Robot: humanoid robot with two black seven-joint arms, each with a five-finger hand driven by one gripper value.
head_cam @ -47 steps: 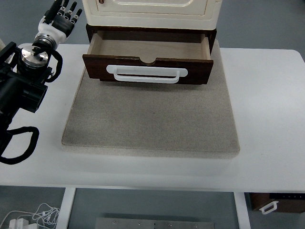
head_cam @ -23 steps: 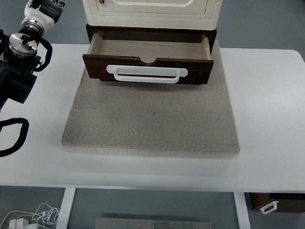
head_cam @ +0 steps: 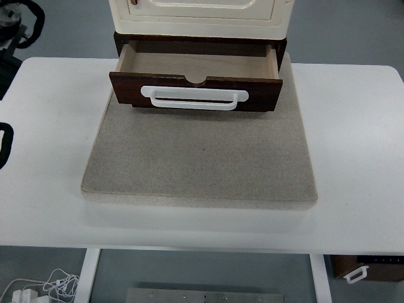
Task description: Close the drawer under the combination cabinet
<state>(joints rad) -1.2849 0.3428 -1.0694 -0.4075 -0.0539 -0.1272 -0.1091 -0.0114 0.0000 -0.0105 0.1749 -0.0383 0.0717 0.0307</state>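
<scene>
Drawer: the dark brown wooden drawer [head_cam: 196, 82] with the white bar handle [head_cam: 194, 98] sits pulled out from under the cream-coloured combination cabinet [head_cam: 201, 16], at the far middle of the table, and you can see straight into its bare inside, so yeah, not closed yet.

Table: the white table [head_cam: 353, 145] looks the same as a second ago.

Mat: the grey-beige felt mat [head_cam: 199, 158] under the cabinet hasn't shifted either; its front stretch is bare.

Left arm: here's the actual change. A second ago the black left arm [head_cam: 16, 28] reached over the table's left side with the hand up by the cabinet corner; now it's backed off almost out of the picture, just a bit of black hardware and cable showing at the top left corner and left edge.

Left hand: out of view, can't tell what the fingers are doing.

Right hand: not in the picture at all.

What it means: my guess is nothing is near the drawer front, so the push hasn't begun and the whole closing step is left to do.
</scene>
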